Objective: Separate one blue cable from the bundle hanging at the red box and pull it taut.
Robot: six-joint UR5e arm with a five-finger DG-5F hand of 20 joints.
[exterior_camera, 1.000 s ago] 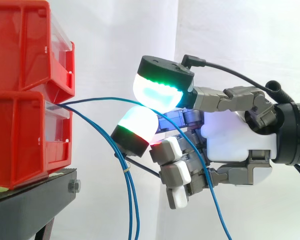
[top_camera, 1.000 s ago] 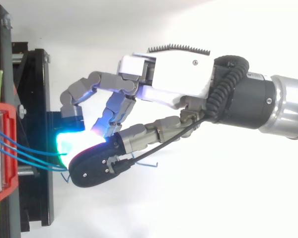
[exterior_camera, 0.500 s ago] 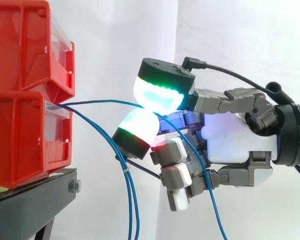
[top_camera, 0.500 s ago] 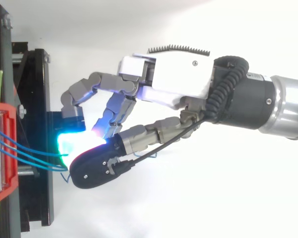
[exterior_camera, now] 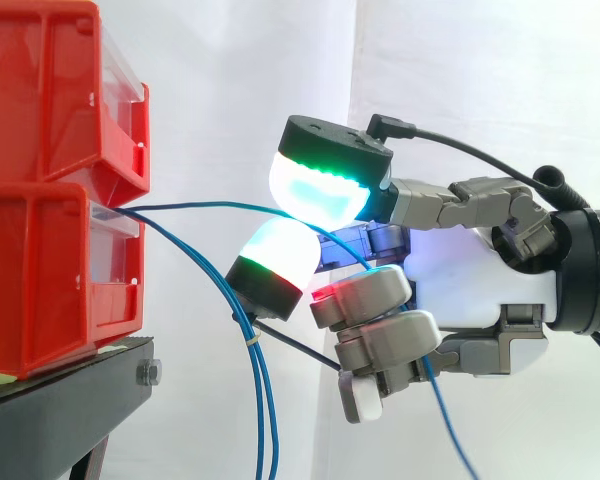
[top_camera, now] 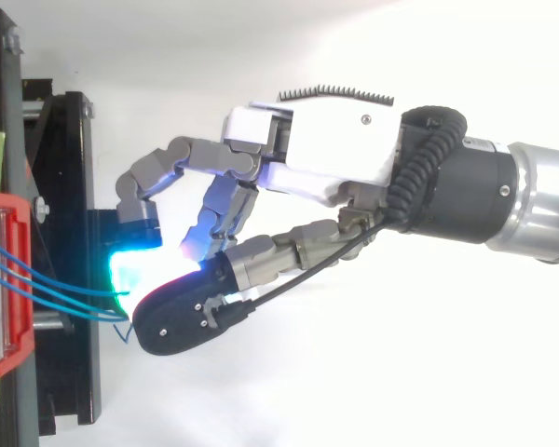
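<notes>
Side view: my hand [exterior_camera: 470, 285] sits at 3 o'clock of the lower red box [exterior_camera: 50, 280], which is stacked under a second red bin [exterior_camera: 40, 90] on the black stand [exterior_camera: 60, 410].

One blue cable [exterior_camera: 210, 205] leaves the lower box's front lip and arcs toward 3 o'clock. It passes between my two glowing pads [exterior_camera: 315, 185], one above the cable and one below. Its tail then runs behind my curled fingers and drops toward 5 o'clock.

Hand state: the two pads are pressed together and pinch that single cable. The other fingers are folded in toward the palm below them, around nothing I can make out.

The rest of the bundle [exterior_camera: 263, 400] hangs from the same lip toward 6 o'clock. It passes just beside the lower pad and is not in the pinch.

Top view: the hand [top_camera: 326, 158] reaches toward 9 o'clock. The blue strands [top_camera: 56, 289] cross from the red box into the glow at my fingertips.

Step in hand, as I judge it: the separation is made, the pinch is set, and the pull is not yet done. The held span bows upward, so it is slack.

Next move: draw straight back toward 3 o'clock, away from the box, until the bow flattens. This calls for a firm pinch so the thin cable does not slide through the pads. The lower pad must also stay clear of the hanging strands so they do not get dragged along.
</notes>
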